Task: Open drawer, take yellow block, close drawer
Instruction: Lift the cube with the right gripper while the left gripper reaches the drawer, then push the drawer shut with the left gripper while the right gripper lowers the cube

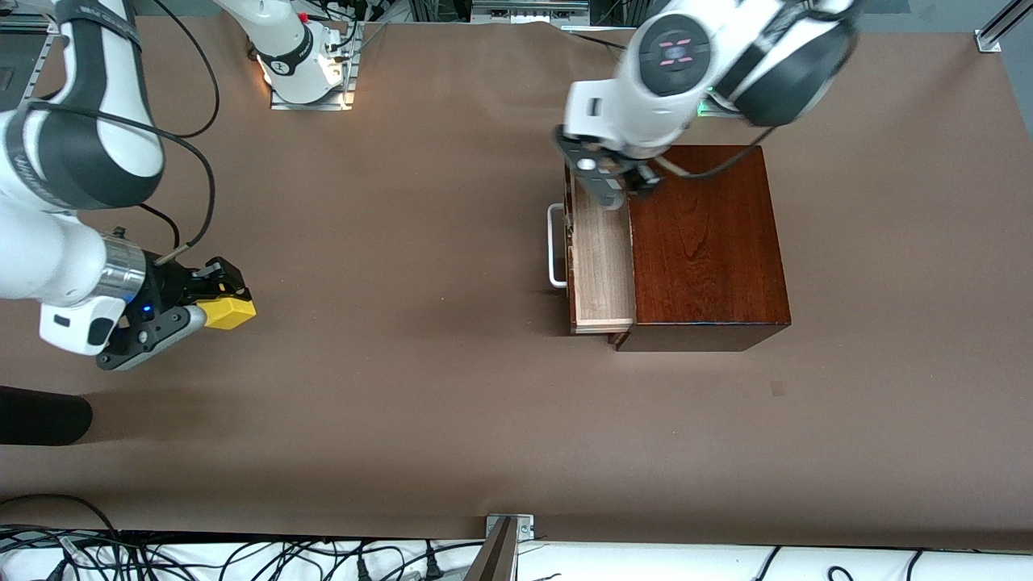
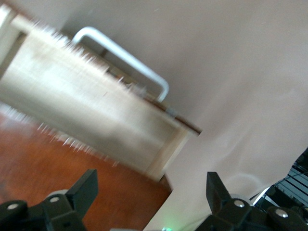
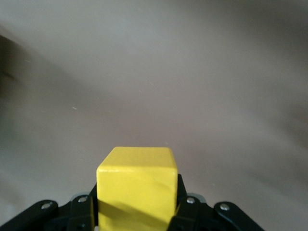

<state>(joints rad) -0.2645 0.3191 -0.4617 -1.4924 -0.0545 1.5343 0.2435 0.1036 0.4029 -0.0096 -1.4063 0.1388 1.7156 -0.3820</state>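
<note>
While drawer (image 1: 601, 266) stands open — right gripper (image 1: 214, 303) clamps yellow block (image 1: 228, 312).

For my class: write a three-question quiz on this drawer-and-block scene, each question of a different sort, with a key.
1. True or false: the drawer stands open, its pale inside showing.
2. Multiple choice: the yellow block is A) in the drawer, B) on top of the wooden box, C) held in the right gripper over the table at the right arm's end.
3. Fill in: the left gripper, fingers spread, hangs over the open drawer beside the box's ____.

Key
1. True.
2. C.
3. Top.
</note>
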